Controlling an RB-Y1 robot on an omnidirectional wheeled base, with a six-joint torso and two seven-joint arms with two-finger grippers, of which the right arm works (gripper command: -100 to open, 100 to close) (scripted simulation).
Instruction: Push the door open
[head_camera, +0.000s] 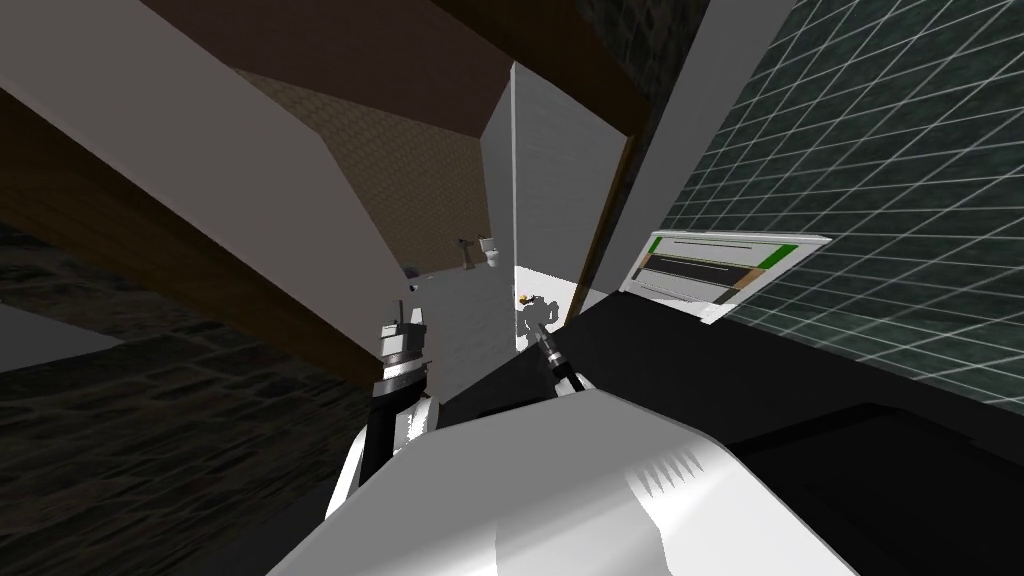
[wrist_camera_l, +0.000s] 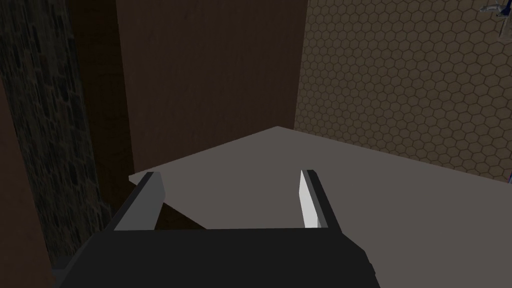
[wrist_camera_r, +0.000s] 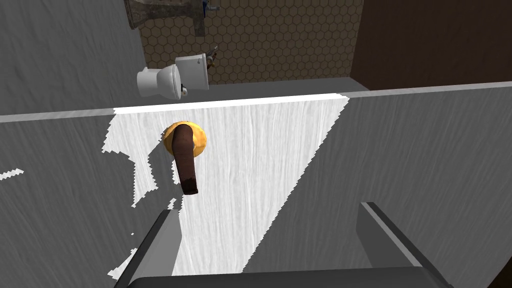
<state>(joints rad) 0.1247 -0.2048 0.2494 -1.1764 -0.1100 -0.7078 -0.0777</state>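
The door (wrist_camera_r: 280, 165) is a pale grey, wood-grained panel in front of my right gripper (wrist_camera_r: 272, 225). It carries a brown lever handle (wrist_camera_r: 184, 162) on a gold rose (wrist_camera_r: 199, 137). The right gripper is open, its fingers still well short of the panel and the lever, touching neither. In the head view the door (head_camera: 555, 180) stands ajar, with the handle (head_camera: 524, 298) near its free edge and the right gripper (head_camera: 535, 315) short of it. My left gripper (wrist_camera_l: 230, 195) is open and empty over a flat grey surface (wrist_camera_l: 350, 190), left of the door (head_camera: 410, 290).
Past the door's edge I see a white toilet (wrist_camera_r: 170, 80) against a brown hexagon-tiled wall (wrist_camera_r: 280, 40). A brown frame (head_camera: 600, 230) borders the doorway. A framed picture (head_camera: 715, 265) hangs on the dark green tiled wall (head_camera: 880, 200) to my right.
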